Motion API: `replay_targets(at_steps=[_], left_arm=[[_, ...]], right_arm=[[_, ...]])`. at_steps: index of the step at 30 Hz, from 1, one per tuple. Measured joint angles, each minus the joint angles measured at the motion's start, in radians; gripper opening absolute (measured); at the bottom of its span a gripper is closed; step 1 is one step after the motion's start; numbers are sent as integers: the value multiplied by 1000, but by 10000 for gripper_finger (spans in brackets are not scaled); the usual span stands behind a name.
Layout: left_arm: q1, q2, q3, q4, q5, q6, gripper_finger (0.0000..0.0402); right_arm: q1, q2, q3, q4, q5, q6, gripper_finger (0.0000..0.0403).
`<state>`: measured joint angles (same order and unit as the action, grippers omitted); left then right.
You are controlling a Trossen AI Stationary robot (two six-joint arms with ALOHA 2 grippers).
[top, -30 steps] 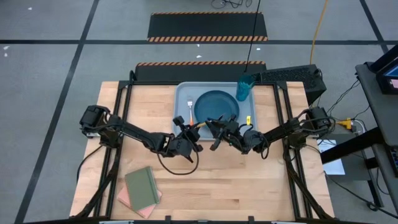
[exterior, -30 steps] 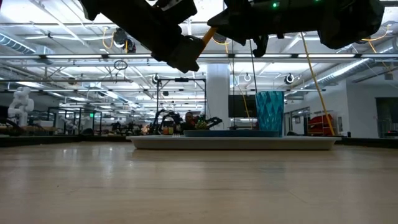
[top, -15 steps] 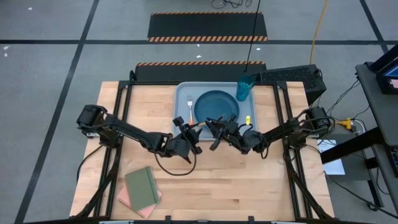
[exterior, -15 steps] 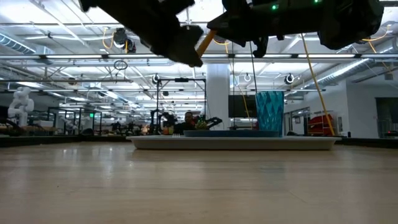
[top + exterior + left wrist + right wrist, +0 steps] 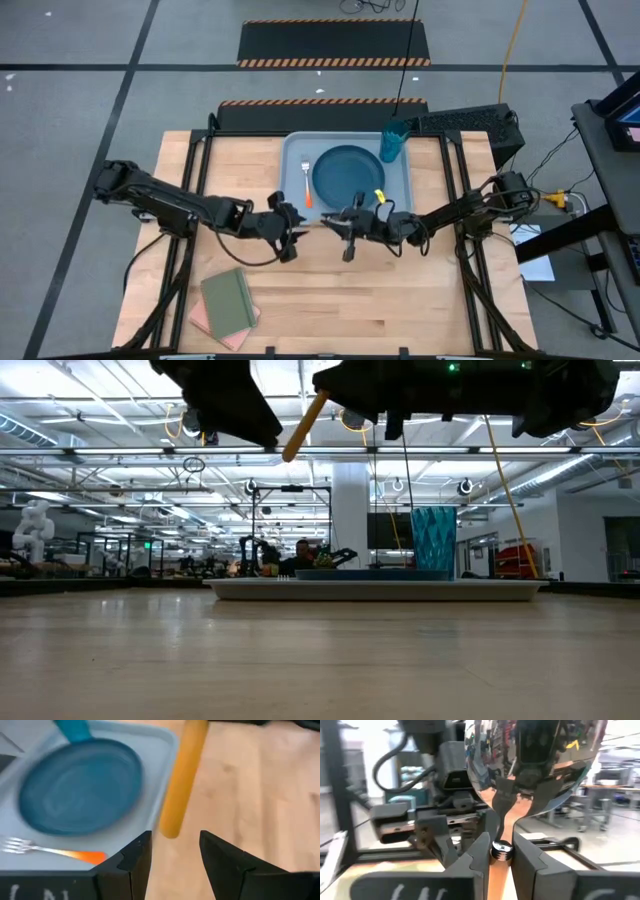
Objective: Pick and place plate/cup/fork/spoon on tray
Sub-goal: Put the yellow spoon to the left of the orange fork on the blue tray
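The spoon (image 5: pixel 304 426), with an orange-yellow handle and a silver bowl (image 5: pixel 530 765), hangs in the air in my right gripper (image 5: pixel 345 228), in front of the tray's near edge. My left gripper (image 5: pixel 285 222) is open just off the handle's free end (image 5: pixel 172 827), its fingers on either side without touching. The light grey-blue tray (image 5: pixel 295 150) at the table's far side holds the teal-blue plate (image 5: pixel 348 170), the fork (image 5: pixel 306 186) lying left of the plate, and the teal cup (image 5: pixel 393 143) standing in the far right corner. My right gripper pinches the spoon's narrow neck (image 5: pixel 501 851), just below the bowl, between its two fingers (image 5: pixel 479 852). The fingers come about level from the table's right. The spoon is lifted clear, and its handle (image 5: pixel 300 432) slants down toward my left gripper.
A green notebook (image 5: pixel 228 298) lies on a pink one (image 5: pixel 214 326) near the table's front left. Bare wood stretches across the near half of the table (image 5: pixel 400 300). Black frame rails (image 5: pixel 195 170) run along both sides.
My left gripper has come off the spoon's handle and moved toward the table's near edge. My right gripper keeps the spoon and has shifted a little toward the near edge. The handle now tips more steeply downward.
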<state>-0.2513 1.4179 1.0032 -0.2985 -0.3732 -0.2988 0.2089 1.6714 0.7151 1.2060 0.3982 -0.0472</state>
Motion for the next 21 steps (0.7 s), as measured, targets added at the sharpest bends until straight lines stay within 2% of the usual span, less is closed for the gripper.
replay_targets(at_steps=[6,11,17,21], left_arm=[[-43,16,-12,38,32,24,171],[-70,16,-13,108,63,71,171],[-77,25,-13,188,109,135,171],[-74,24,-13,188,68,139,171]], right_arm=[[-1,0,0,-36,-190,-26,40],[-12,0,0,-36,-298,-32,41],[-14,0,0,-29,-339,-64,42],[-14,0,0,-28,-387,-73,42]])
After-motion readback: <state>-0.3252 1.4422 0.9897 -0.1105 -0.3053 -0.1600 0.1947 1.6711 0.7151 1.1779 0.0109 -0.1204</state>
